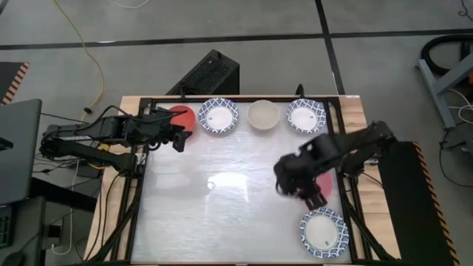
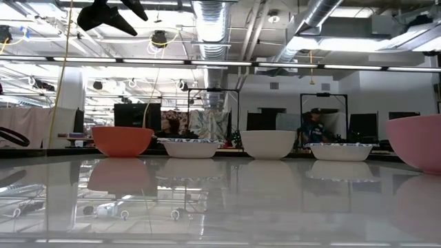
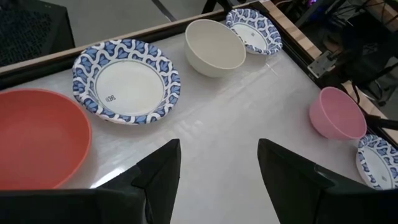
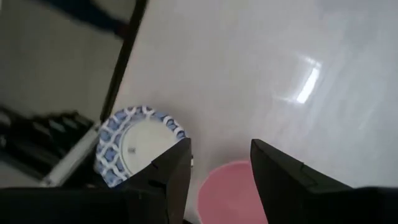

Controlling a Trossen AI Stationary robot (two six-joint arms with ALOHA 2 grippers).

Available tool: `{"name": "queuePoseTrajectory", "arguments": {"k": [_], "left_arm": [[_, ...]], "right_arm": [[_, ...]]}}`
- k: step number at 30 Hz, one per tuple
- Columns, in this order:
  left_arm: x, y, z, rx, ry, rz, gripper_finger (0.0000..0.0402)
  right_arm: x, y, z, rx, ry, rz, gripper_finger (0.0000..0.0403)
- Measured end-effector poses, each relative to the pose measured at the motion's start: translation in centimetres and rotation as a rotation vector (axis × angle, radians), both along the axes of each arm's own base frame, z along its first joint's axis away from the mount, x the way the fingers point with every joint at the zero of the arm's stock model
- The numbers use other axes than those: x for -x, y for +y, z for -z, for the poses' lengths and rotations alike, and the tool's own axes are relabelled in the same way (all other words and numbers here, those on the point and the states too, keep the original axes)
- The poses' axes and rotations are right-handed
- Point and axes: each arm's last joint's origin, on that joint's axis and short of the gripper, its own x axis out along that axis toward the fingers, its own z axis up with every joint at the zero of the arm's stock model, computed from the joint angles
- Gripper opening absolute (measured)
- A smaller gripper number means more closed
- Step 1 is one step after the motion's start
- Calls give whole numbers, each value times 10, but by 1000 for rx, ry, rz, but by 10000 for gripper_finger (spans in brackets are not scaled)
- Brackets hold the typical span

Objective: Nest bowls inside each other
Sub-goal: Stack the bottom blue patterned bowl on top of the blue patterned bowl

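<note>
Along the table's far edge stand a red bowl [image 3: 37, 137], a blue-patterned bowl [image 1: 219, 116], a plain cream bowl [image 1: 264, 115] and a second blue-patterned bowl [image 1: 306, 115], each on its base. A pink bowl [image 3: 337, 112] sits near the right edge, and a third patterned bowl [image 1: 324, 231] at the near right. My left gripper [image 3: 217, 168] hovers open by the red bowl, holding nothing. My right gripper [image 4: 221, 165] hangs open above the pink bowl [image 4: 227, 186], pointing steeply down, clear of it.
A black frame rail [image 1: 140, 185] runs around the white tabletop. A black box [image 1: 211, 74] stands on the floor beyond the far edge. The middle and near left of the tabletop [image 1: 222, 214] carry no objects.
</note>
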Motion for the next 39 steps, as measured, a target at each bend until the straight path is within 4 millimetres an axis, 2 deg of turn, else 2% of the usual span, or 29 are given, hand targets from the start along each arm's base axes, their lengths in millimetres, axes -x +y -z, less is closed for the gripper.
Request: {"name": "queuePoseTrajectory", "arguments": {"k": [5, 13, 21, 29, 36, 39], "left_arm": [[-1, 0, 6, 2, 23, 7, 203], [-3, -3, 20, 52, 67, 78, 203], [-3, -7, 20, 30, 80, 132, 203], [-3, -8, 20, 25, 80, 134, 203], [-3, -7, 20, 40, 65, 90, 203], [-3, -7, 20, 50, 60, 83, 203]], "right_arm": [[-17, 23, 23, 43, 59, -136, 187], [-34, 30, 52, 16, 157, -229, 187], [-24, 44, 96, -34, 302, -331, 187], [-20, 65, 132, -152, 273, -445, 187], [-13, 55, 156, -194, 111, -459, 187], [-5, 49, 170, -198, 127, -439, 187]]}}
